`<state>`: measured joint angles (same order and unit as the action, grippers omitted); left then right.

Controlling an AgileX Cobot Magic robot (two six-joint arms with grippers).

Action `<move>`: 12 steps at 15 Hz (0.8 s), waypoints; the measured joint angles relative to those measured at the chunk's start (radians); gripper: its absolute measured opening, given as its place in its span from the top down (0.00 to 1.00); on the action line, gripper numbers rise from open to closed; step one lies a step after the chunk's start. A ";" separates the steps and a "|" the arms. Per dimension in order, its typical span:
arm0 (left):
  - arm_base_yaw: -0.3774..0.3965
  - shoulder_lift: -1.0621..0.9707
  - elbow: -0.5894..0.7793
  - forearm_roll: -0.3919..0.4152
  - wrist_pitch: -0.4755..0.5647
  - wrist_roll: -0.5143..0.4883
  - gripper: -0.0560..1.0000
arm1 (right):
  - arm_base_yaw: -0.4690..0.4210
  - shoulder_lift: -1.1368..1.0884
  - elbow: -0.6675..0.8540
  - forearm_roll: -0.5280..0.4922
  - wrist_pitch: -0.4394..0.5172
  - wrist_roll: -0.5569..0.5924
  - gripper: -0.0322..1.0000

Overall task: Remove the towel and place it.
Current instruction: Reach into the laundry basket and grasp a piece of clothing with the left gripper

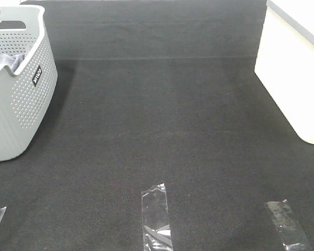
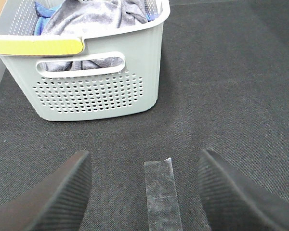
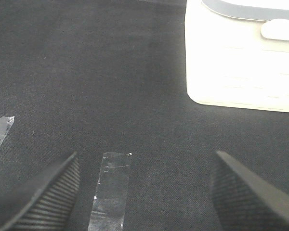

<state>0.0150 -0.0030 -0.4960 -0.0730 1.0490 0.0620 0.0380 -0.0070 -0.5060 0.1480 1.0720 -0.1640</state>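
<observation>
Towel (image 2: 94,17) check: crumpled inside the grey perforated basket (image 2: 96,91), next to a blue cloth (image 2: 42,12). Left end effector (image 2: 143,155): spread wide, holding nothing, hanging over the black counter (image 2: 231,72), facing the basket. Right end effector (image 3: 145,156): same deal, wide apart and empty, near a white bin (image 3: 241,62).

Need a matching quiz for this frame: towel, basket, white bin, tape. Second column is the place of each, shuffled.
Things:
1. towel
2. basket
3. white bin
4. tape

Places, as the high view shows them:
A. flat on the mat, near edge
B. standing at the mat's left edge
C. standing at the mat's right edge
D. bunched inside the basket

Pairs: 1-D, 2-B, 3-C, 4-A
</observation>
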 joint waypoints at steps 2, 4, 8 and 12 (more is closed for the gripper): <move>0.000 0.000 0.000 0.000 0.000 0.000 0.36 | 0.000 0.000 0.000 0.000 0.000 0.000 0.28; 0.000 0.000 0.000 0.000 0.000 0.000 0.36 | 0.000 0.000 0.000 0.000 0.000 0.000 0.28; 0.000 0.000 0.000 0.000 0.000 0.000 0.36 | 0.000 0.000 0.000 0.000 0.000 0.000 0.28; 0.000 0.000 0.000 0.000 0.000 0.000 0.36 | 0.000 0.000 0.000 0.000 0.000 0.000 0.28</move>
<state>0.0150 -0.0030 -0.4960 -0.0730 1.0490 0.0620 0.0380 -0.0070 -0.5060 0.1480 1.0720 -0.1640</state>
